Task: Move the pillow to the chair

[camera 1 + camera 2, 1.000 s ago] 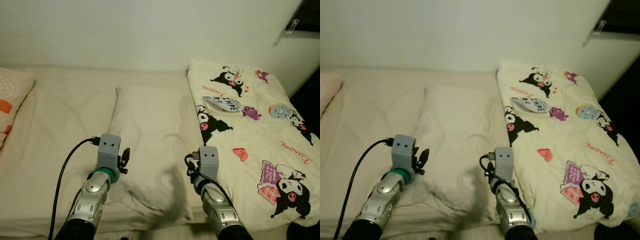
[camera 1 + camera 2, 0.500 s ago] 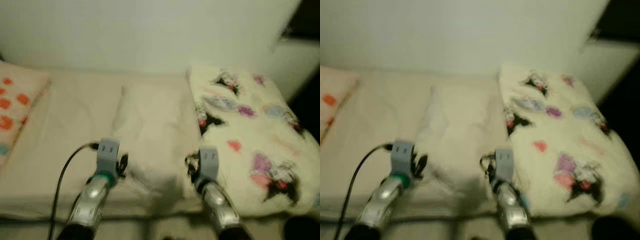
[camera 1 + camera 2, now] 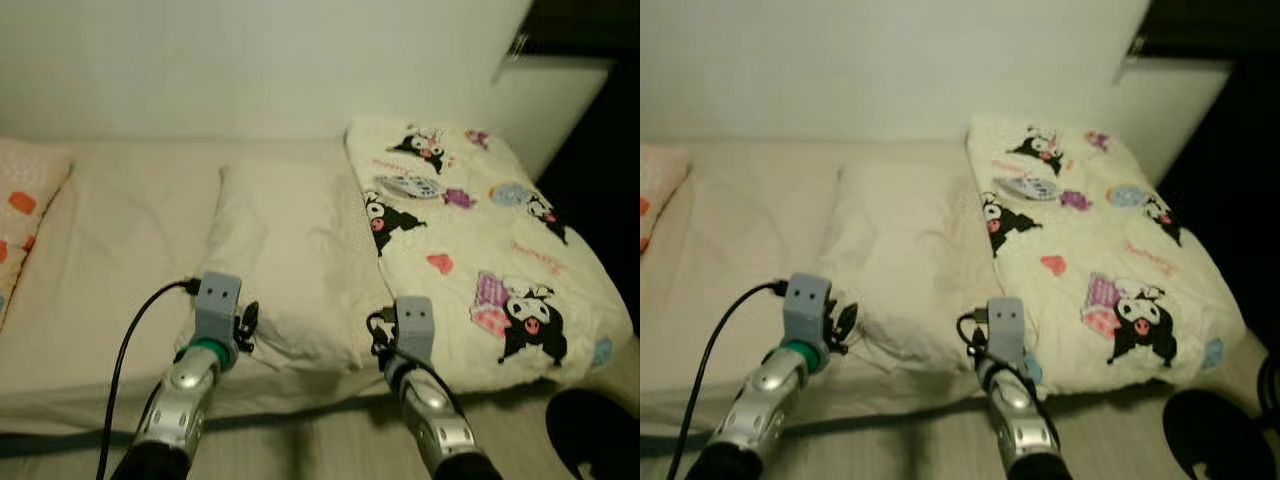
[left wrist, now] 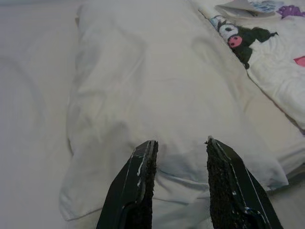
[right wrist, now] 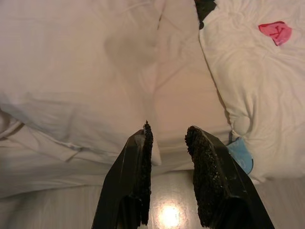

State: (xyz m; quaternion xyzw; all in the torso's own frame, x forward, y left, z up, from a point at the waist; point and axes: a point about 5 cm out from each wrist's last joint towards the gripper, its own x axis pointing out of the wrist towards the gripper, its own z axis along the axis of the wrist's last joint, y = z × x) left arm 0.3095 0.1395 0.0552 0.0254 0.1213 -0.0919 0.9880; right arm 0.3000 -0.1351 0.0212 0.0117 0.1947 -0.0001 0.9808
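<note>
While the pillow (image 3: 290, 265) lay flat on the bed (image 3: 110, 250), just beside the cartoon-print quilt (image 3: 480, 250), nothing had hold of it, so I judged the job was at its reaching stage, the grasp not yet made. It looked plain cream, soft and rumpled, its near edge sagging close to the mattress edge. The left gripper (image 4: 177, 155) hovered over that near edge, fingers parted with nothing between them; the right gripper (image 5: 167, 140) hung by the near corner next to the quilt, likewise parted and empty. Next, I reckoned, both would need to drop onto the near edge and pinch plenty of cloth, since so limp a thing might slip or droop. A spotted cushion (image 3: 25, 215) sat at the far left. I saw a dark round chair seat at the near right, beside the quilt.
</note>
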